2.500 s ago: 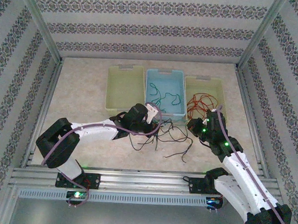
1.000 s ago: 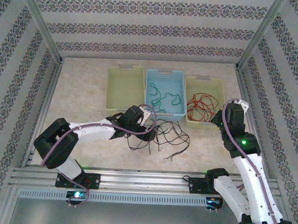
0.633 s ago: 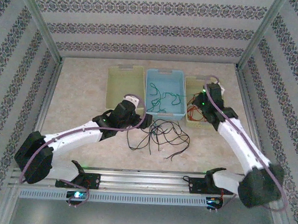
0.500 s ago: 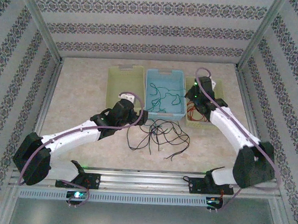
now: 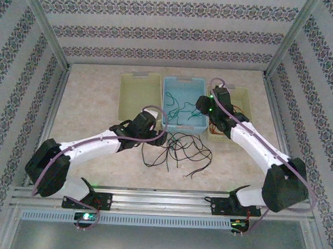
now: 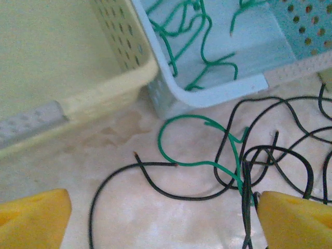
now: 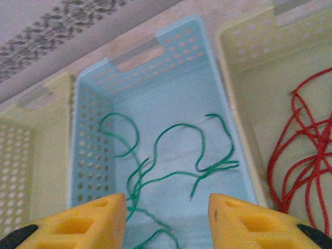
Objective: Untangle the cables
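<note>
The left pincer [image 6: 163, 223] hangs low over the desk [image 6: 111, 137], a pale surface with a mottled, marbled look. Its blunt yellow foam-like fingers [image 6: 31, 218] stand wide apart with nothing gripped. Just ahead lie the black cables [image 5: 182, 149], thin wires in loose, overlapping loops on the desk near the bins. A single green cable [image 6: 199, 163] curls through them, passing close to the finger on the right of the left wrist view.

The right pincer [image 7: 166, 218] hovers above the light blue bin [image 7: 85, 150], a smooth plastic tub with round-holed walls and rounded corners. Its jaws are also apart and hold nothing. Inside the bin, more green cables [image 7: 176, 174] lie in slack curls. The red cables [image 7: 296, 114] are bunched in the pale yellow bin [image 7: 249, 52] beside it. Another perforated yellow bin [image 6: 104, 88] touches the blue one's other side.
</note>
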Controlling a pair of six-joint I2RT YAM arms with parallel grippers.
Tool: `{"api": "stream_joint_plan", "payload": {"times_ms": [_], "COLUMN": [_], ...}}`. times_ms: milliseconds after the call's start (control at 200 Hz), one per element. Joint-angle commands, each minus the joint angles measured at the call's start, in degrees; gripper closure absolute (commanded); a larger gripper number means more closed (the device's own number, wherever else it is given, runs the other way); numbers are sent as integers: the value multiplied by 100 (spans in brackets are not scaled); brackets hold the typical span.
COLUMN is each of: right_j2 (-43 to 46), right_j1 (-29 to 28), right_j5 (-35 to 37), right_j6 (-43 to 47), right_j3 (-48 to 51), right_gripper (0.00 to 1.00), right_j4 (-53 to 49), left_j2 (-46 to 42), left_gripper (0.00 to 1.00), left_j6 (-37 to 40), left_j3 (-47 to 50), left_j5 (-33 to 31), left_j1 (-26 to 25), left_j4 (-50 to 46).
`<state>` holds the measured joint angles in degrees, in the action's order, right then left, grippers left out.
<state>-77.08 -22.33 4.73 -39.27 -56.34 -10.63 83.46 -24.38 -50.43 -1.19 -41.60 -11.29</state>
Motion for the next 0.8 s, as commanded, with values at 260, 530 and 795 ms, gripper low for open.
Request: {"api": "stream_joint_plan", "payload": {"times_ms": [260, 530, 795], "right_j2": [-326, -1442, -1502], "right_j1": [-1822, -2741, -2655], "right_j5": [-431, 429, 698], "right_j6": [648, 873, 546], "right_j3": [143, -250, 184], "right_gripper": [53, 52, 57], "right_j4": [-880, -1482, -1696], "left_j2": [105, -36, 138], "left_gripper": [8, 7, 9], "left_j6": [-1075, -883, -269], "left_j3": [-335, -54, -97], "left_j5": [-2168, -1675, -854], "left_j1": [108, 109, 67], "left_j4": [-1018, -860, -466]}}
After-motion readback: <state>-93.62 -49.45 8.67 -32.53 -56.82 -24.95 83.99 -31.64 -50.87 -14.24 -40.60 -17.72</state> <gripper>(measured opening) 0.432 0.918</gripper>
